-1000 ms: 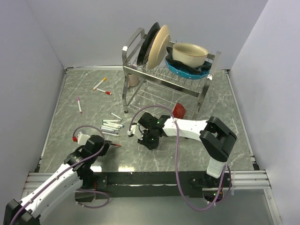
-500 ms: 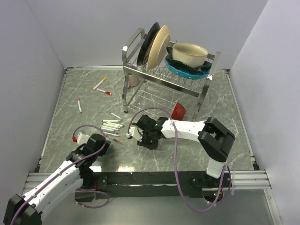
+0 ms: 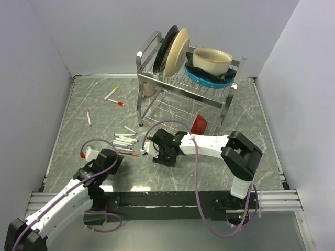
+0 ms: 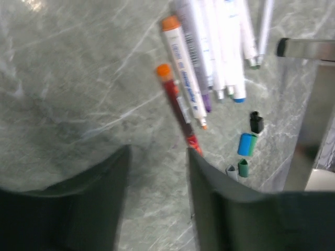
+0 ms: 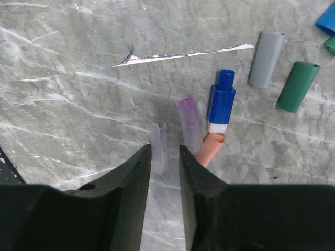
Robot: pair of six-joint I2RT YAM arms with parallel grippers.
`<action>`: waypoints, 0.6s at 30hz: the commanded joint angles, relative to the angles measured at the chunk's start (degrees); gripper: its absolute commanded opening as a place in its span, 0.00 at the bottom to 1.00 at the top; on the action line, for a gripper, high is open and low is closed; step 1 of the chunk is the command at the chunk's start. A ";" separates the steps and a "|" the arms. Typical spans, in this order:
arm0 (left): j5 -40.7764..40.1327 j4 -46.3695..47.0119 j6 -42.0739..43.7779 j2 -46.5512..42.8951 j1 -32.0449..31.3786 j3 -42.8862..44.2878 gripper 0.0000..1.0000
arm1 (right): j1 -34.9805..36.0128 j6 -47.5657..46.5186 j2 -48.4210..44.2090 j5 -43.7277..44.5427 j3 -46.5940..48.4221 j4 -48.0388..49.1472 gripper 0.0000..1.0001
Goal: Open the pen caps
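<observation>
Your left gripper (image 4: 157,157) has just let go. Its jaws stand spread above the table (image 4: 63,104), and the red pen (image 4: 178,107) it carried a second ago now lies beside the white pens (image 4: 220,47), tip at the right finger. Your right gripper (image 5: 164,152) has parted too, narrowly, gripping nothing. A pale cap (image 5: 158,141) lies loose at its mouth, near the purple cap (image 5: 189,124), blue cap (image 5: 221,102) and orange cap (image 5: 209,149). That pen looks finished; the pink-capped pen (image 3: 89,117) far left appears untouched.
</observation>
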 commanded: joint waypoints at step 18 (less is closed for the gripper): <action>18.18 21.87 44.98 21.65 28.74 21.31 0.96 | -0.65 -4.67 -21.55 -3.75 -2.83 2.45 0.51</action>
